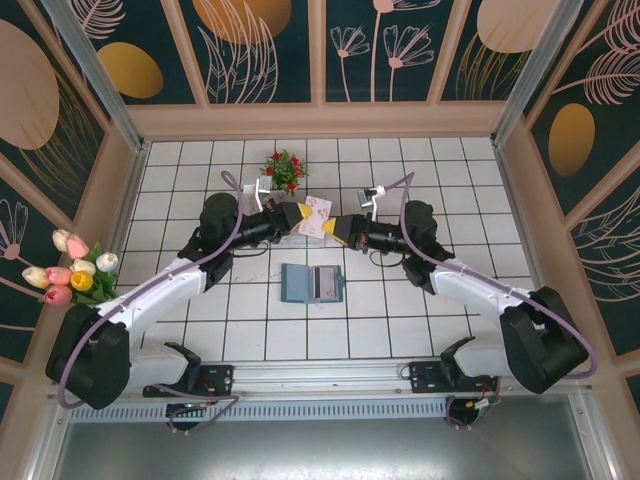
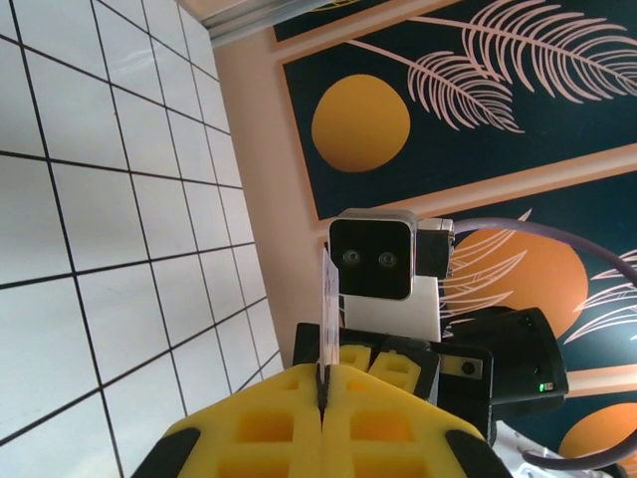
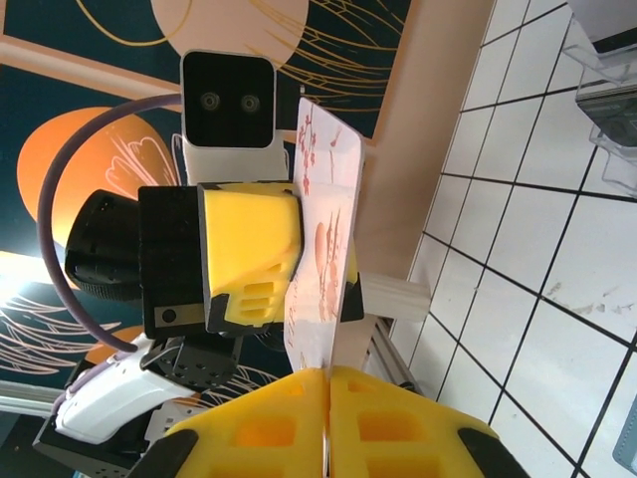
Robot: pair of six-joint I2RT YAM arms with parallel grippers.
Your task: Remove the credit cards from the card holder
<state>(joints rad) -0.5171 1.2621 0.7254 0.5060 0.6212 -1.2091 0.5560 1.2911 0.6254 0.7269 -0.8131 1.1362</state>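
Observation:
The teal card holder (image 1: pixel 296 283) lies open and flat on the tiled table, a grey-dark credit card (image 1: pixel 326 284) showing on its right half. Above and behind it, a pale cream card with a pink floral print (image 1: pixel 318 214) is held in the air between both grippers. My left gripper (image 1: pixel 298 217) is shut on the card's left side, and the card appears edge-on (image 2: pixel 327 304) above my closed yellow fingertips (image 2: pixel 323 380). On the opposite side my right gripper (image 1: pixel 341 229) is shut, the card (image 3: pixel 323 239) rising from its closed tips (image 3: pixel 326 373).
A small red-flowered plant (image 1: pixel 284 168) stands at the back centre, with a clear acrylic rack (image 3: pixel 609 95) near it. A bunch of tulips (image 1: pixel 75 268) leans in at the left wall. Painted panel walls enclose the table on three sides.

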